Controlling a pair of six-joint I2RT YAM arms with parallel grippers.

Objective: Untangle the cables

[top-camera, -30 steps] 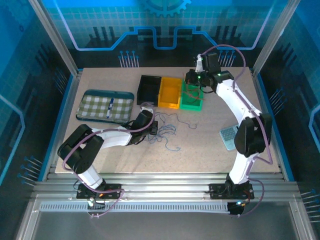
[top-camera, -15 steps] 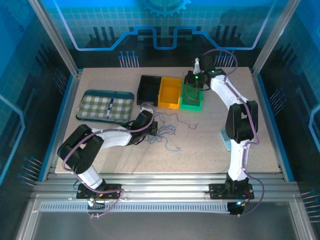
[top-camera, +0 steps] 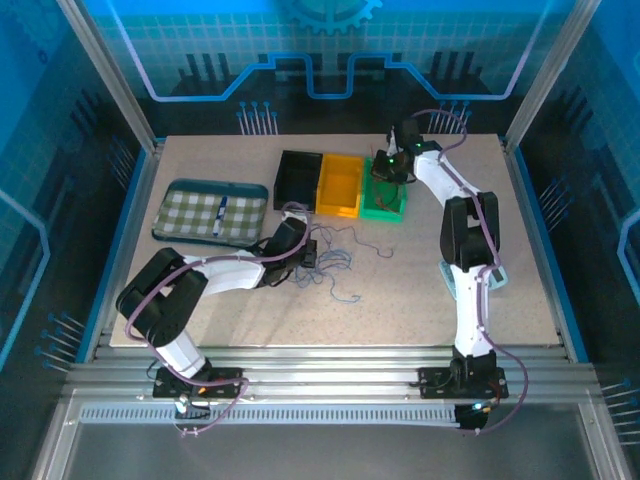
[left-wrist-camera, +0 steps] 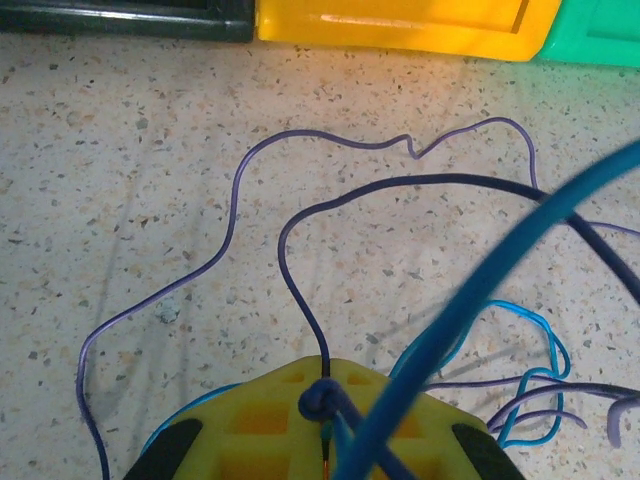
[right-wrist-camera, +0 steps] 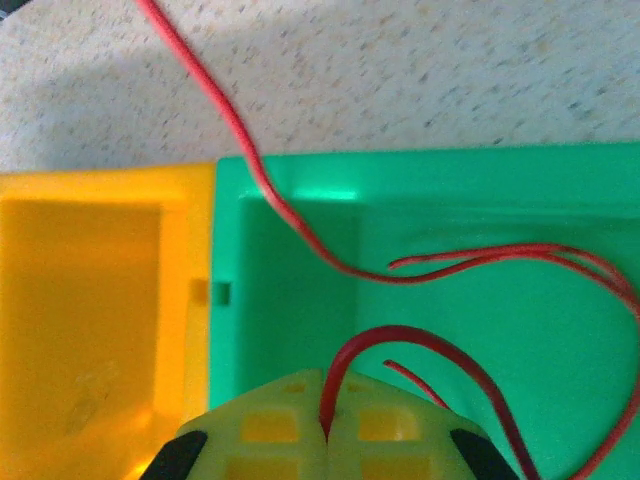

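Along the near edge, bare table (top-camera: pixel 400 300) is noted between the two arm bases, with open room left in front of the tangle. The left gripper (top-camera: pixel 305 256) is found low over the tabletop left of centre, its jaws pinched together on a dark cable (left-wrist-camera: pixel 400 184) at a small knot; a blue cable (left-wrist-camera: pixel 480 290) runs up across the wrist camera, blurred by closeness. The cables (top-camera: pixel 338 258) are spread as loose loops just right of that gripper, well apart from every table edge, and their crossings are too fine to be traced from above. A checked tray (top-camera: pixel 175 188) is set near the left edge. Further back, a black bin (top-camera: pixel 298 160), yellow bin (top-camera: pixel 338 210) and green bin (top-camera: pixel 385 213) are ranged touching side by side. The right gripper (top-camera: pixel 385 166) is held above the green bin, clamped on a red cable (right-wrist-camera: pixel 300 225) that trails over the bin's far rim onto the table; its end is cut off by the frame.
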